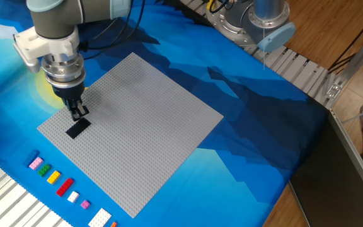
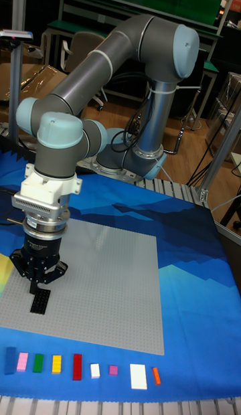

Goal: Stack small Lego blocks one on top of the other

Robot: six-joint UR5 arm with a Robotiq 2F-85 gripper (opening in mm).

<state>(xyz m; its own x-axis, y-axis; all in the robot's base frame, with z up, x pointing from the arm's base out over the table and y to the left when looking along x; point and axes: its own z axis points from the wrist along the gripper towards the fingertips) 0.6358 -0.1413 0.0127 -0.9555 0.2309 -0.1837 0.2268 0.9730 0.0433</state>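
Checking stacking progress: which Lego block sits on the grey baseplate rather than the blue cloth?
The black block, alone on the baseplate beneath the gripper.

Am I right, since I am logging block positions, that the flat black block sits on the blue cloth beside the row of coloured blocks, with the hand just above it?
Not quite. The flat black block sits on the grey baseplate, near its corner, not on the blue cloth. The fixed view shows this. The hand is just above it, and the row of coloured blocks lies on the cloth.
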